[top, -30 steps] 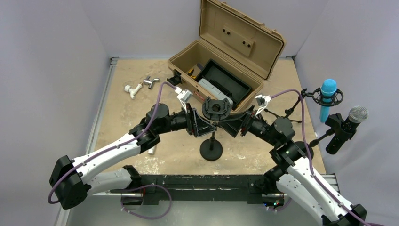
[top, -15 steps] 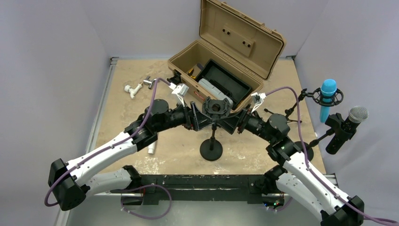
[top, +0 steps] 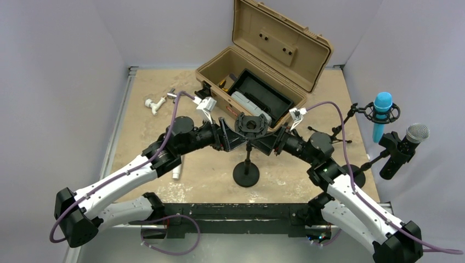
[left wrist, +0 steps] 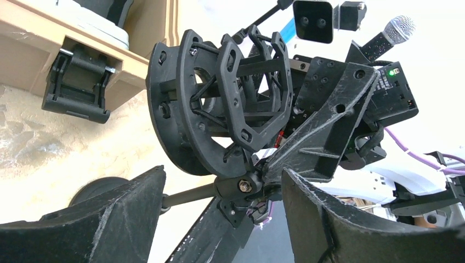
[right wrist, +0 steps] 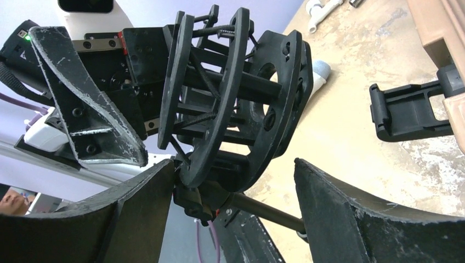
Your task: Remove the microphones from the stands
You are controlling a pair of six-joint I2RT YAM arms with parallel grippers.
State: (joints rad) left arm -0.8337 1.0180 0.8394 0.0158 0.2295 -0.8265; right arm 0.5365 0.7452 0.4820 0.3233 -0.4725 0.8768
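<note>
A black shock mount tops a short stand with a round base at the table's middle; from above I see through its centre hole. My left gripper and right gripper flank it, both open. In the left wrist view the left gripper straddles the pivot below the mount without touching. In the right wrist view the right gripper straddles the mount, with one finger against its rim. A blue microphone and a black microphone with a silver grille sit on stands at the right.
An open tan toolbox stands just behind the mount, with its black latch near my left fingers. White pipe fittings lie at the far left, and a white tube lies under my left arm. Purple cables loop over both arms.
Both grippers have shifted slightly away from the arm bases, closer around the mount. The right jaws have narrowed a little. The stand has not moved.
</note>
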